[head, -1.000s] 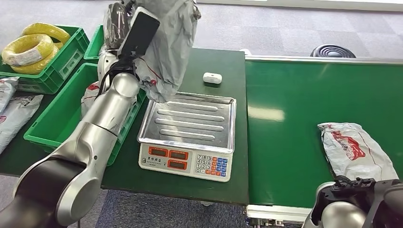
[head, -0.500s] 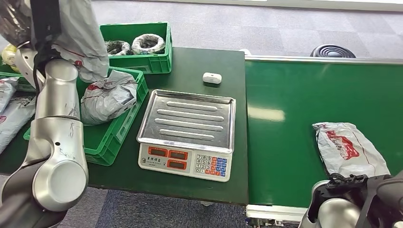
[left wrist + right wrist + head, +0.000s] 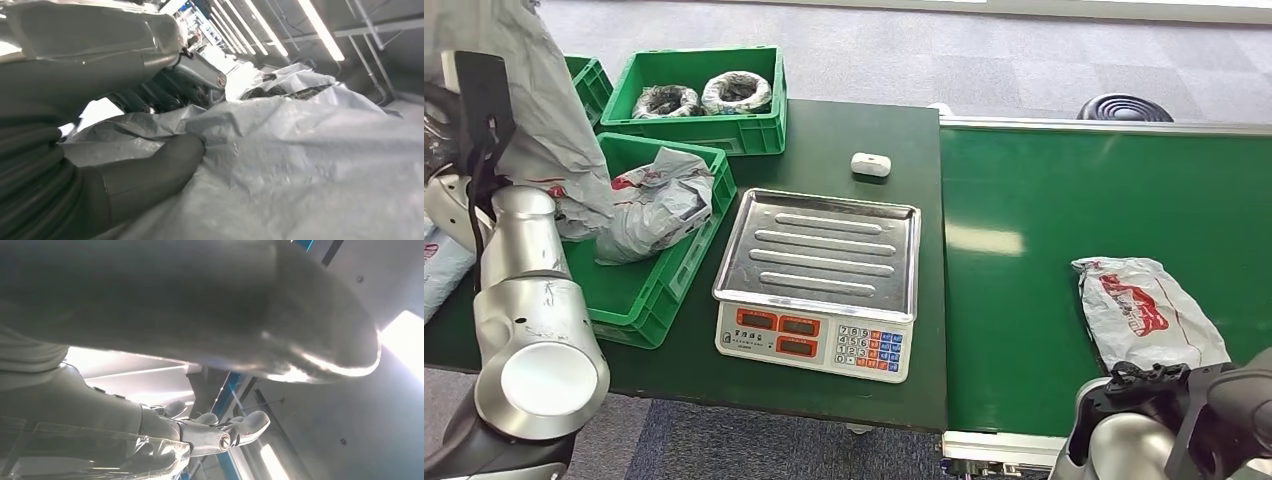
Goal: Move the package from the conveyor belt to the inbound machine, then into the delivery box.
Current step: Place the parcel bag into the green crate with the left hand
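Observation:
My left hand (image 3: 142,177) grips a grey plastic package (image 3: 544,130) and holds it high at the far left, over the left side of the near green crate (image 3: 686,262). In the left wrist view the thumb presses into the crinkled grey package (image 3: 310,155). Another grey package (image 3: 656,202) with red print lies inside that crate. A silver-topped scale (image 3: 819,262) stands in the middle of the table. A further grey package with red print (image 3: 1146,312) lies on the green conveyor belt (image 3: 1074,190) at the right. My right hand (image 3: 220,432) hangs low with fingers apart, holding nothing.
A second green crate (image 3: 754,135) with dark coiled items stands at the back. A small white device (image 3: 870,164) lies behind the scale. A black round object (image 3: 1124,107) sits beyond the belt. Another grey bag (image 3: 439,270) lies at the far left edge.
My left arm has swung left with the grey package, from beside the scale to over the near crate's left side. The package on the belt has drifted slightly left.

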Motion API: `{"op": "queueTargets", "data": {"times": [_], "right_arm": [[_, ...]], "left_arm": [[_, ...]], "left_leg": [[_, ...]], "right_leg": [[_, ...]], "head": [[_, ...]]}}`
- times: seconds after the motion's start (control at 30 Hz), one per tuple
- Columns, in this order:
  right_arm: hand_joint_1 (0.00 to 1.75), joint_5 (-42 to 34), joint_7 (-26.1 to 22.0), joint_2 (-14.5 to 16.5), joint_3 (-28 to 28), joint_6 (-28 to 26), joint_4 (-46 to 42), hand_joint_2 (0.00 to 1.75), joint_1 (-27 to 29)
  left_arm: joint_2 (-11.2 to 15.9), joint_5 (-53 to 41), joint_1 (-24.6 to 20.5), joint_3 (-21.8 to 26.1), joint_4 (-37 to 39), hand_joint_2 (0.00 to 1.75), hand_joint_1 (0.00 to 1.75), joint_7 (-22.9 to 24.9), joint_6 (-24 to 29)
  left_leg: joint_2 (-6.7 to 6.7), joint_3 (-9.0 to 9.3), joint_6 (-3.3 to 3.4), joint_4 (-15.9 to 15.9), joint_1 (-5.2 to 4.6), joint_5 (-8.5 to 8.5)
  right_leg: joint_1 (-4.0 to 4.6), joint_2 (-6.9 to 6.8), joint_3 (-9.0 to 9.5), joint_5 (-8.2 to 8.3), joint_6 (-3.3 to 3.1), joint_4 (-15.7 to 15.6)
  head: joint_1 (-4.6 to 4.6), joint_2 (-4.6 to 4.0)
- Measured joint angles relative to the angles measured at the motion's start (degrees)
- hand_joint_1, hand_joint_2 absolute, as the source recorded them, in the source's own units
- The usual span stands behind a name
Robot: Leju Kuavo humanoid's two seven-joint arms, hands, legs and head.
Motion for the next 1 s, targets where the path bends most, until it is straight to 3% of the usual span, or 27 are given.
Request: {"op": "queueTargets", "data": {"times": [0.27, 0.4, 0.9, 1.0], "right_arm": [[0.00, 0.0, 0.0, 0.0, -0.1, 0.0, 0.1, 0.00, 0.0], [0.00, 0.0, 0.0, 0.0, -0.3, 0.0, 0.2, 0.00, 0.0], [0.00, -0.1, 0.0, 0.0, -0.4, 0.0, 0.9, 0.00, -0.1], [0.00, -0.3, 0.4, 0.0, -0.2, 0.0, 1.1, 0.00, 0.1]], "left_arm": [[-0.2, -0.7, 1.4, 3.2, 0.6, 1.75, 0.07, -0.4, 0.0], [-0.3, -0.9, 1.4, 4.1, 0.8, 0.00, 0.00, -0.5, 0.0], [-2.3, -0.1, -1.1, 7.3, 1.3, 0.00, 0.00, -9.8, 0.0], [-2.8, 2.8, -2.2, 8.1, 1.9, 0.00, 0.00, -13.9, 0.0]], "left_leg": [[-0.01, 0.00, 0.00, 0.0, 0.00, 0.00], [0.00, 0.00, 0.00, 0.0, 0.00, 0.00], [0.00, 0.01, 0.00, 0.0, 0.00, 0.00], [-0.01, 0.02, 0.00, 0.0, 0.00, 0.00]], "right_leg": [[0.00, 0.00, 0.00, 0.00, 0.00, 0.0], [0.00, 0.00, 0.00, 0.00, 0.00, 0.0], [0.00, 0.00, 0.00, 0.00, 0.00, 0.0], [0.00, 0.00, -0.01, 0.00, 0.00, 0.0]], "head": [[0.00, 0.00], [0.00, 0.00], [0.00, 0.00], [-0.01, 0.00]]}}
